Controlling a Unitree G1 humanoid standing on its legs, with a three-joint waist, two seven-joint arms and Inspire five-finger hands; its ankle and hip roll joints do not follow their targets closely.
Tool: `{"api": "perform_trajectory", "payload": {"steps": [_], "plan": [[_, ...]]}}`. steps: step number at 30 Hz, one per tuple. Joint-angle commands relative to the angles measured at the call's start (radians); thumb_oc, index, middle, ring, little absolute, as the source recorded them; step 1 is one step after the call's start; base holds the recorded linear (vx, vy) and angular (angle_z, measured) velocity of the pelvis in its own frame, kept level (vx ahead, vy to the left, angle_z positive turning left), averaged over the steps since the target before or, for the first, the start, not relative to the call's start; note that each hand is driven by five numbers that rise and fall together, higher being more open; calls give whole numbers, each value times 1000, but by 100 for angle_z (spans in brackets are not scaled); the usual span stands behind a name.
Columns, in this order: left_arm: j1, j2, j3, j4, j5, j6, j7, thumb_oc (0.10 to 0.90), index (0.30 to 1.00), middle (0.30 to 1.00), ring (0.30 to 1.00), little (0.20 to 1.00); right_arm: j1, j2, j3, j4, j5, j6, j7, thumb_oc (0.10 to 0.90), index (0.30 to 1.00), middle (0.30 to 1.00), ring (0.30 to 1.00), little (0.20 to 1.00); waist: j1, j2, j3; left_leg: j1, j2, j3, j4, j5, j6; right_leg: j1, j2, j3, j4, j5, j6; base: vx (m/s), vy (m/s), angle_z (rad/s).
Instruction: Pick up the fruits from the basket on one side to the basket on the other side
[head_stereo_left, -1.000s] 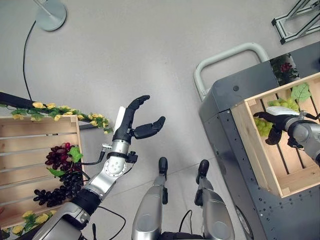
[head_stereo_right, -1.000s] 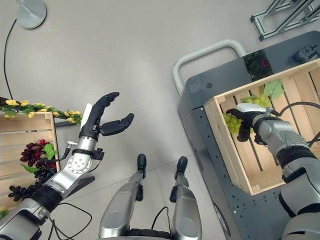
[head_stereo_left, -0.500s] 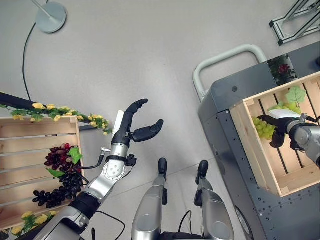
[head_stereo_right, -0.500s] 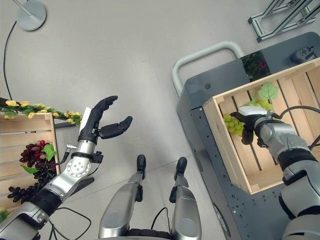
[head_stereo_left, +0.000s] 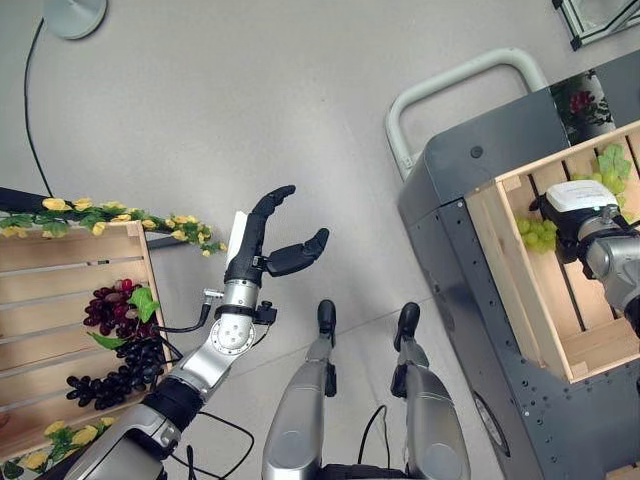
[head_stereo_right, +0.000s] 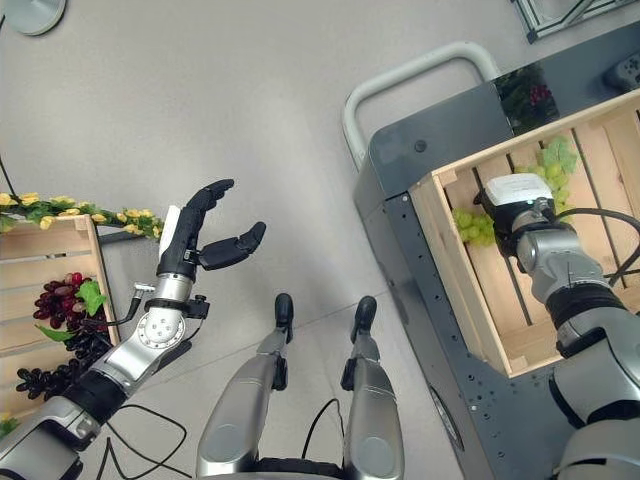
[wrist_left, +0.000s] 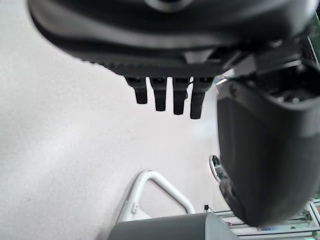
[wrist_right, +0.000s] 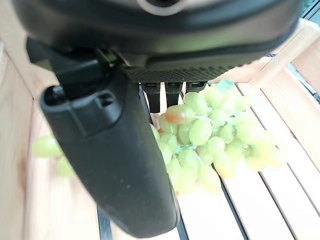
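A bunch of green grapes (wrist_right: 205, 145) lies on the slats of the wooden crate (head_stereo_left: 510, 290) on the right, near its left wall (head_stereo_right: 470, 225). My right hand (wrist_right: 110, 160) hovers just over the bunch with thumb and fingers straight and nothing in its grasp. On the left, a second wooden crate (head_stereo_left: 70, 260) holds a red-purple grape bunch (head_stereo_left: 110, 305) and a dark grape bunch (head_stereo_left: 125, 365). My left hand (head_stereo_left: 262, 250) is raised over the floor between the crates, open and holding nothing.
The right crate rests on a grey cart (head_stereo_left: 470, 170) with a pale handle (head_stereo_left: 450, 85). A green leaf (head_stereo_left: 610, 165) lies behind the green grapes. A garland of yellow flowers (head_stereo_left: 120, 218) edges the left crate. A round lamp base (head_stereo_left: 72, 12) stands far left.
The right hand has moved deeper into the crate and its fingers are still open. The camera has shifted a little. The left hand holds still.
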Motion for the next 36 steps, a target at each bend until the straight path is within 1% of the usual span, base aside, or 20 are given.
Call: {"api": "perform_trajectory", "payload": {"steps": [1, 2, 5, 6, 11, 16, 19, 20, 23, 27, 29, 30, 31, 32, 34, 35, 36], "plan": [[-9, 8, 34, -148, 5, -126, 57, 800, 900, 900, 900, 900, -70, -76, 32, 35, 47, 81, -97, 527, 491, 491, 491, 491, -11, 36, -13, -115, -57, 6, 202, -84, 6, -101, -6, -26, 188, -37, -17, -13, -1, 5], [-11, 7, 34, -152, 6, -125, 56, 800, 900, 900, 900, 900, -70, -72, 27, 37, 79, 72, -118, 400, 300, 300, 300, 300, -11, 37, -13, -125, -58, 5, 219, -90, 8, -109, -8, -26, 200, -40, -20, -15, 1, 8], [-14, 3, 30, -155, 12, -125, 63, 800, 900, 900, 900, 900, -63, -60, -10, 45, 169, 46, -196, 400, 300, 300, 300, 300, -13, 39, -13, -148, -60, 7, 251, -104, 13, -131, -9, -26, 225, -47, -24, -19, 13, 7], [-13, -1, 32, -159, 15, -121, 67, 800, 900, 900, 900, 900, -56, -54, -36, 38, 198, 32, -238, 400, 300, 300, 300, 300, -16, 40, -13, -157, -61, 7, 266, -111, 16, -139, -8, -23, 237, -51, -26, -16, 31, 2], [-7, -8, 35, -174, 23, -109, 72, 800, 900, 900, 900, 900, -39, -45, -88, 9, 207, 12, -281, 400, 300, 300, 300, 300, -23, 42, -13, -160, -59, 12, 291, -128, 22, -141, -11, -16, 254, -58, -26, -2, 35, 2], [4, -8, 40, -173, 29, -110, 78, 800, 900, 900, 900, 900, -25, -48, -107, -5, 221, -3, -309, 400, 300, 300, 300, 300, -30, 41, -13, -135, -54, 23, 301, -140, 27, -121, -14, -9, 258, -60, -26, 6, 57, 0], [17, 0, 44, -174, 33, -117, 77, 800, 900, 900, 900, 900, -3, -51, -131, -16, 269, 8, -328, 400, 300, 300, 300, 300, -33, 37, -13, -100, -48, 32, 299, -146, 26, -86, -17, -9, 250, -62, -26, -2, 60, -5], [20, 1, 46, -176, 33, -109, 75, 800, 900, 900, 900, 900, 15, -48, -153, -19, 300, 10, -344, 400, 300, 300, 300, 300, -36, 33, -13, -72, -45, 33, 294, -150, 27, -58, -18, -8, 244, -64, -25, -2, 61, -6], [25, -4, 53, -171, 31, -104, 70, 800, 900, 900, 900, 900, 47, -51, -189, -26, 326, 11, -366, 400, 300, 300, 300, 300, -43, 26, -13, -28, -40, 36, 286, -153, 25, -12, -17, -4, 230, -65, -27, 1, 61, -4], [35, -12, 64, -170, 20, -83, 44, 800, 900, 900, 900, 900, 114, -59, -266, -35, 405, -4, -405, 400, 300, 300, 300, 300, -48, 9, -13, 51, -32, 41, 276, -165, 23, 75, -18, -2, 207, -69, -30, 19, 39, -5], [49, -20, 71, -166, 8, -55, 19, 800, 900, 900, 900, 900, 167, -65, -322, -63, 463, -7, -414, 400, 300, 300, 300, 300, -53, -3, -38, 88, -27, 42, 264, -173, 22, 117, -16, 0, 190, -71, -31, 47, 31, 4], [50, -20, 71, -166, 6, -53, 17, 800, 900, 900, 900, 900, 173, -65, -328, -67, 470, -10, -419, 400, 300, 300, 300, 300, -52, -4, -39, 92, -27, 42, 263, -173, 22, 121, -15, 0, 188, -71, -31, 71, 40, 0], [66, -31, 77, -157, -4, -40, -3, 800, 900, 900, 900, 900, 214, -68, -371, -89, 493, -17, -425, 400, 300, 300, 300, 300, -57, -13, -61, 122, -23, 45, 253, -179, 21, 152, -13, 2, 176, -75, -32, 55, 36, -4], [69, -32, 78, -156, -6, -38, -8, 800, 900, 900, 900, 900, 223, -69, -380, -94, 504, -24, -432, 400, 300, 300, 300, 300, -57, -14, -64, 128, -23, 45, 250, -180, 21, 159, -12, 3, 174, -75, -32, 94, 52, -6], [88, -47, 88, -146, -30, -6, -39, 800, 900, 900, 900, 900, 290, -72, -448, -141, 536, -41, -439, 400, 300, 300, 300, 300, -64, -25, -95, 171, -16, 51, 242, -190, 19, 207, -11, 1, 160, -83, -36, 87, 35, -4], [91, -49, 89, -144, -36, -3, -44, 800, 900, 900, 900, 900, 299, -72, -456, -147, 543, -44, -444, 400, 300, 300, 300, 300, -64, -27, -98, 176, -15, 51, 241, -191, 19, 213, -11, 1, 159, -84, -36, 107, 44, -4], [109, -64, 100, -132, -58, 8, -67, 800, 900, 900, 900, 900, 330, -72, -487, -183, 565, -46, -444, 400, 300, 300, 300, 300, -69, -32, -119, 206, -14, 53, 234, -197, 19, 242, -9, 4, 153, -91, -39, 78, 54, -5]]}}
